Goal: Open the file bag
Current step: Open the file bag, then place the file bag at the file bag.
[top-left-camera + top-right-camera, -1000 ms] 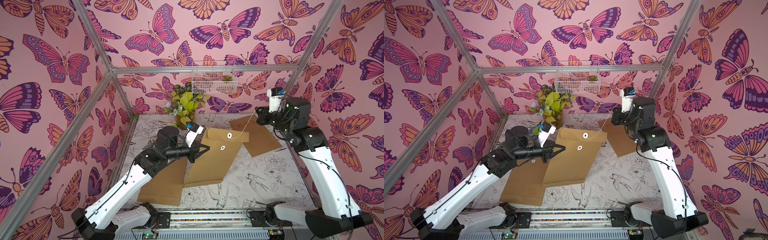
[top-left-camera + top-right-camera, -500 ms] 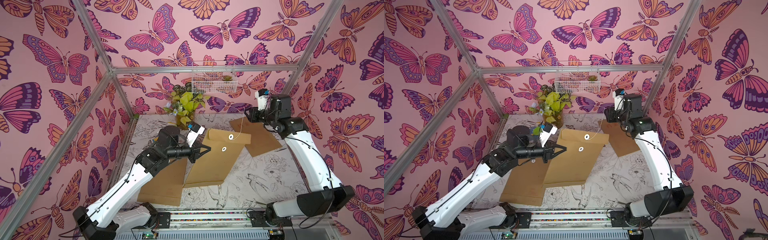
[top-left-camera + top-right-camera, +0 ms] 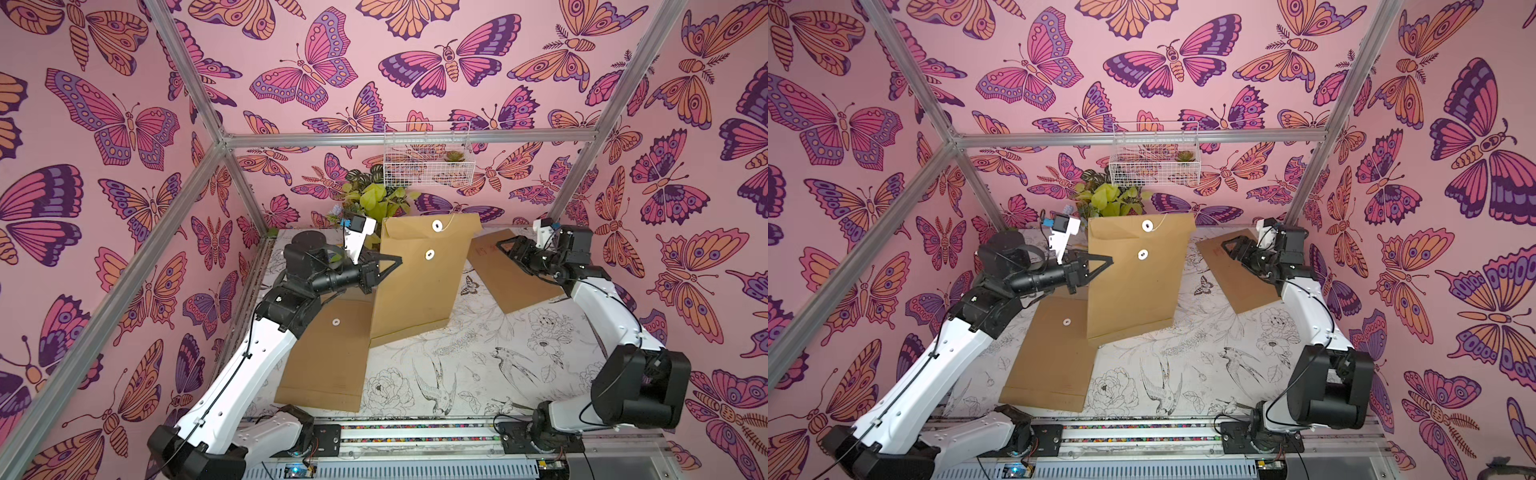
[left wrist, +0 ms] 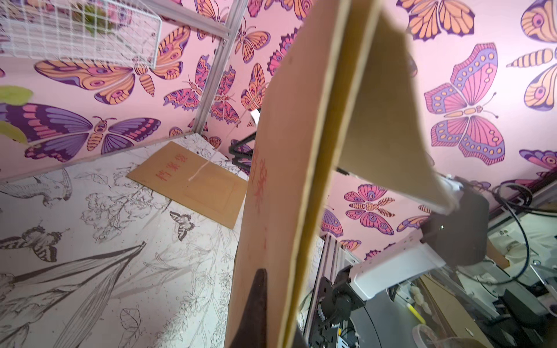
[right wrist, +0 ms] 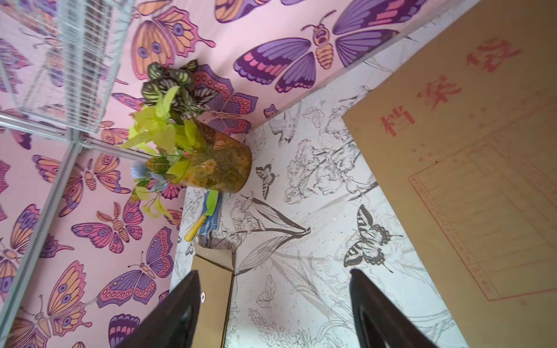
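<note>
File bag [image 3: 417,286] hangs nearly upright around table centre, leaning a bit, with its bottom edge above the table [image 3: 478,374] and its top reaching toward 12 o'clock. The left gripper [image 3: 390,266] comes in from 9 o'clock and is clamped tight on the bag's 9 o'clock edge; in the left wrist view one dark finger [image 4: 259,295] presses flat on the bag's printed face [image 4: 280,180]. The flap [image 3: 432,230] is at the top of the bag and carries a white disc [image 3: 436,225]. A second disc [image 3: 429,254] sits on the body just below it. A white string [image 3: 451,219] runs off the upper disc toward 1 o'clock, past the top edge. The left wrist view shows the flap [image 4: 385,105] splaying away from the body at the top. The right gripper [image 3: 505,246] is at 2 o'clock, well apart from the bag, hovering over a flat envelope with red print [image 3: 515,286]. Its jaws are spread wide and hold nothing, which is clear in the right wrist view [image 5: 272,271]. Another flat envelope [image 3: 328,357] lies at 7 o'clock, with its far end free on the table. A potted plant [image 3: 374,199] sits at 12 o'clock behind the bag. A wire basket [image 3: 428,164] hangs on the back wall above it. The same layout shows in both top views.
</note>
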Controlling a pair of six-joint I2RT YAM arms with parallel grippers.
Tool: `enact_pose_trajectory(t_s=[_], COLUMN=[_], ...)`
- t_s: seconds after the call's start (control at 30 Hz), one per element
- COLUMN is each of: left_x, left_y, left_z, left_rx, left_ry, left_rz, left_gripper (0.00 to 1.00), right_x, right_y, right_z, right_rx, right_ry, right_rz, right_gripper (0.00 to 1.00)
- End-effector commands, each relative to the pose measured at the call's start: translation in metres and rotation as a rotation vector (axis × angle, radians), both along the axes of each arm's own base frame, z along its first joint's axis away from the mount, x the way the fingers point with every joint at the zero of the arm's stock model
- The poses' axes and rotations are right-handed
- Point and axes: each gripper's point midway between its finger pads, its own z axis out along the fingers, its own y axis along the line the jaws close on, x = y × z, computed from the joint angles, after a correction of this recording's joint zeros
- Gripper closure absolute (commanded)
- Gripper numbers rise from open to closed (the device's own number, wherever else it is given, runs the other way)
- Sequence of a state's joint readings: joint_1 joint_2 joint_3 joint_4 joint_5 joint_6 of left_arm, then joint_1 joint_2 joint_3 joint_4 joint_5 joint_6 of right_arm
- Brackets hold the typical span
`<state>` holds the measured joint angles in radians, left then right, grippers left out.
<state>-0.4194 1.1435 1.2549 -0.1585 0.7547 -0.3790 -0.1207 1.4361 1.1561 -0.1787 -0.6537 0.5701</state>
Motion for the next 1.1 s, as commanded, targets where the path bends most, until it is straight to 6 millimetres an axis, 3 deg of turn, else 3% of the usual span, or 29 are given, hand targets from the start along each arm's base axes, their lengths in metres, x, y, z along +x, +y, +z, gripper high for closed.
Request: enact_pose_trajectory(t_s=[0.0, 0.2, 0.27, 0.4, 0.6, 1.07], left_x=[0.003, 0.015, 0.025, 0.024, 0.008, -0.012], left_y=[0.004, 0.004, -0.003, -0.012, -0.02, -0.019], left_z=[0.047, 0.08, 0.08, 0.094, 0.103, 0.098], left_rx=[-0.076, -0.089, -0.083, -0.097, -0.106, -0.088], left_ry=[-0.103, -0.176, -0.171, -0.181, -0.196, -0.193], left_rz=[-0.028, -0.046, -0.069, -0.162, -0.278, -0.304], left_gripper=[1.0, 1.0, 1.0, 1.0, 1.0, 1.0], right_x=[-0.017, -0.065, -0.079, -0.099, -0.119, -0.107], right_y=[0.018, 0.04, 0.05, 0.065, 0.09, 0.104], right_z=[0.088, 0.166, 0.183, 0.21, 0.234, 0.248], right_rx=[0.055, 0.065, 0.059, 0.063, 0.074, 0.074], right_ry=[-0.319, -0.622, -0.68, -0.742, -0.8, -0.815], right_rz=[0.091, 0.195, 0.237, 0.293, 0.395, 0.442], right_gripper=[0.21, 0.15, 0.07, 0.05, 0.07, 0.12])
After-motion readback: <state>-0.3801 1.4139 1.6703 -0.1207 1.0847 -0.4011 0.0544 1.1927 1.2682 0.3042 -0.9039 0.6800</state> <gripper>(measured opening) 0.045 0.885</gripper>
